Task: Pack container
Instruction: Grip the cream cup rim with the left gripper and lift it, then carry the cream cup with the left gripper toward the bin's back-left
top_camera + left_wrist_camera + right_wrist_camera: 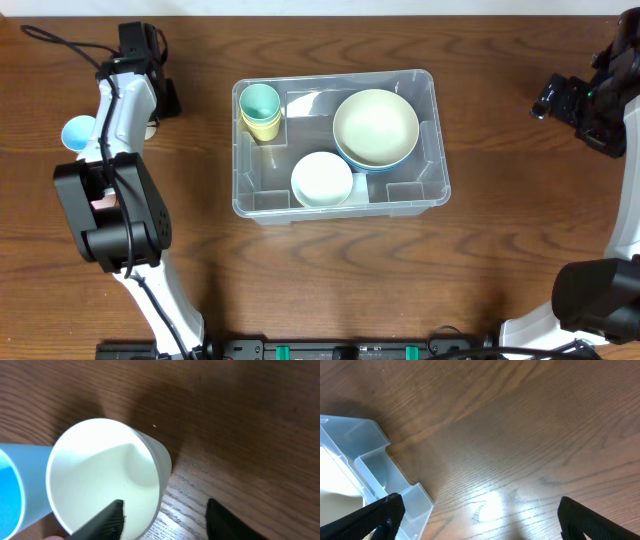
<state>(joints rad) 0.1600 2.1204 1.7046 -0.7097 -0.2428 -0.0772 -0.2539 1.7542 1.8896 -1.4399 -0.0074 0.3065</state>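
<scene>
The container [410, 200] sits in the middle of the wooden worktop [500, 260], its long sides running left to right. Against its near wall lies a pale mint bowl [322, 178]. Behind that, toward the right end, a cream bowl [375, 127] is nested in a blue bowl [380, 164]. In the far left corner a green cup [260, 100] stands inside a yellow cup [264, 126].

Out to the left, well apart from the container, the left jaws straddle the wall of a white cup [105, 477]. One finger [112, 517] reaches inside the rim and the other stands outside, clear of the wall. They are parted and not clamped on it. A blue cup [10, 492] lies just beside the white one; whether the two touch I cannot tell.

At the far right, the right jaws are spread wide with nothing between them. They hang over bare wood beside a corner of the container [380, 467].
</scene>
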